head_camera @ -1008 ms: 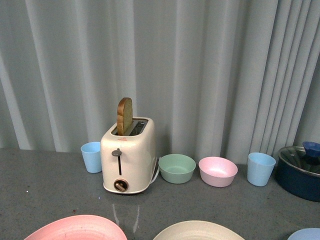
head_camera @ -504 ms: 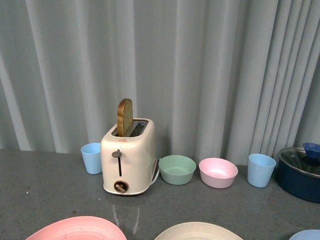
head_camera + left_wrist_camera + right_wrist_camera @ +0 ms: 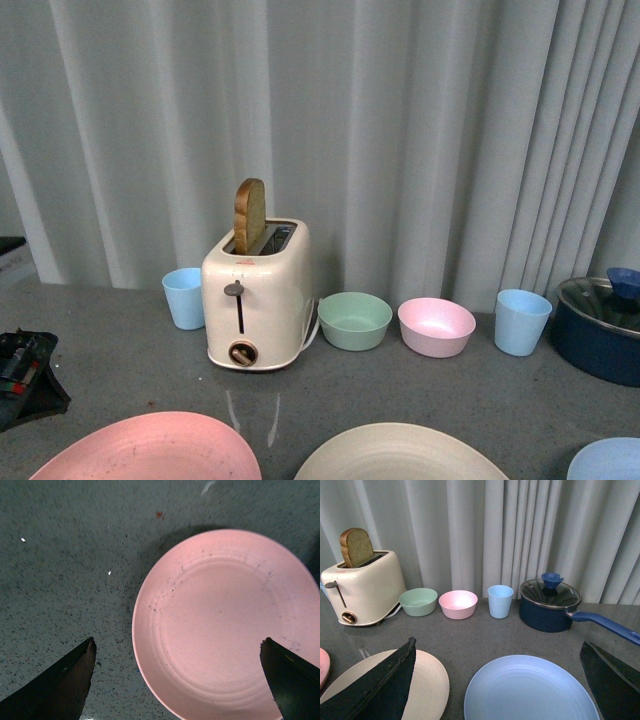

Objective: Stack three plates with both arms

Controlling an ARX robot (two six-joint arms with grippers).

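Three plates lie apart along the near edge of the grey counter: the pink plate (image 3: pixel 150 450) at left, the cream-beige plate (image 3: pixel 400 455) in the middle, the light blue plate (image 3: pixel 608 462) at right. In the left wrist view my left gripper (image 3: pixel 177 680) is open above the pink plate (image 3: pixel 225 625), its jaws spread wide over the plate's near rim. In the right wrist view my right gripper (image 3: pixel 497 680) is open above the light blue plate (image 3: pixel 530 690), with the cream-beige plate (image 3: pixel 425 682) beside it. A black part of the left arm (image 3: pixel 25 375) shows at the far left.
At the back stand a cream toaster (image 3: pixel 255 300) with a bread slice, two light blue cups (image 3: pixel 183 297) (image 3: pixel 521 321), a green bowl (image 3: pixel 354 320), a pink bowl (image 3: pixel 436 326) and a dark blue lidded pot (image 3: pixel 600 335). A grey curtain hangs behind.
The view has shifted so more of each plate shows. A black part of the left arm has come into view at the far left.
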